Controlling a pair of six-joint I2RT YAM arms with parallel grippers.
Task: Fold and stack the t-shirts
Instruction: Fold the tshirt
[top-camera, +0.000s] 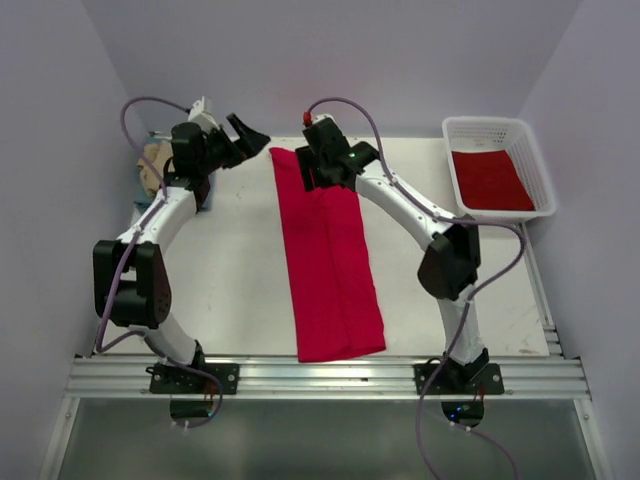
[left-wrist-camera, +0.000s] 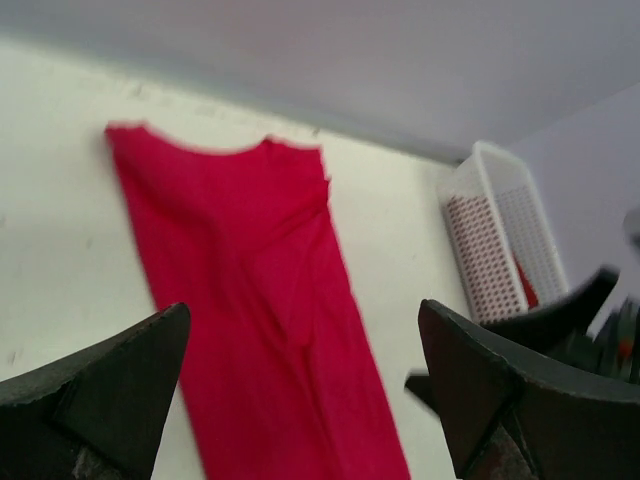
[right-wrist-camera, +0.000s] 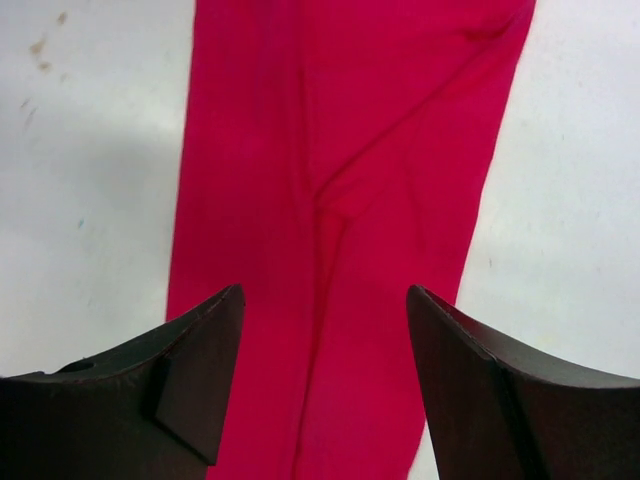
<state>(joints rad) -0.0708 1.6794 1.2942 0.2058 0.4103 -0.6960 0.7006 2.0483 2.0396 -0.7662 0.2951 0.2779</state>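
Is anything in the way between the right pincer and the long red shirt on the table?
Nothing visible is. The open right pincer hangs over the folded bright red cloth t-shirt, with only air between them.

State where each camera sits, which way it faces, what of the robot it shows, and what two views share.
Top external: above and behind the bases, looking down on the table; left arm and right arm show.
Left wrist: on the left arm, facing across to the red t-shirt and white basket; open left gripper shows.
Right wrist: looking down close on the t-shirt; open right gripper shows.
Shared: both wrist views show the t-shirt.
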